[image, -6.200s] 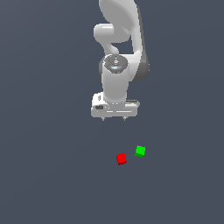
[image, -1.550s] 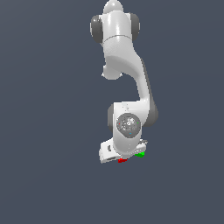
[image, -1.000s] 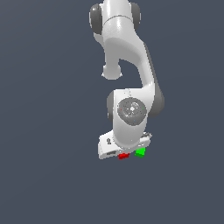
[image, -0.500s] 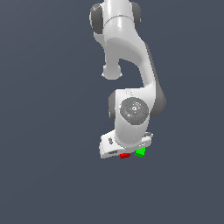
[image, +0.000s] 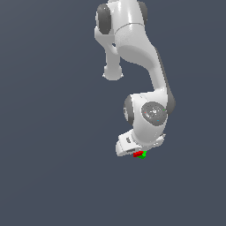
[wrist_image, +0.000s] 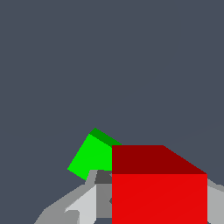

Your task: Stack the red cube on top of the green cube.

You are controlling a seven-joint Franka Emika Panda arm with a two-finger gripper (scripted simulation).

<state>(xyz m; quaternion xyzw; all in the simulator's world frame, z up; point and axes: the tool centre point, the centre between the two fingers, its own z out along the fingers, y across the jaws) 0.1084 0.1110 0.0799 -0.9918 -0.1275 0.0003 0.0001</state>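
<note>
Wrist view gives you the clearest read: the red cube (wrist_image: 159, 192) fills the near part of the picture and sits between the fingers (wrist_image: 81, 205), which look closed against its sides, so I judge the grasp as made. Past its edge you can see the green cube (wrist_image: 92, 155), partly hidden by the red one and turned at an angle to it, resting on the dark surface (wrist_image: 109, 65).

Exterior view shows the arm bent low, with the gripper (image: 139, 152) well above the surface (image: 53, 176). The red cube (image: 138, 154) and the green cube (image: 143, 154) appear as two small patches right beside each other under the hand, but they do not touch, and the red one is off the surface.

As for progress, you have the pick done, as far as the pictures show. The stacking is still ahead: the red cube is not on top of the green one. You would need to bring it over the green cube, set it down squarely, and let go.
</note>
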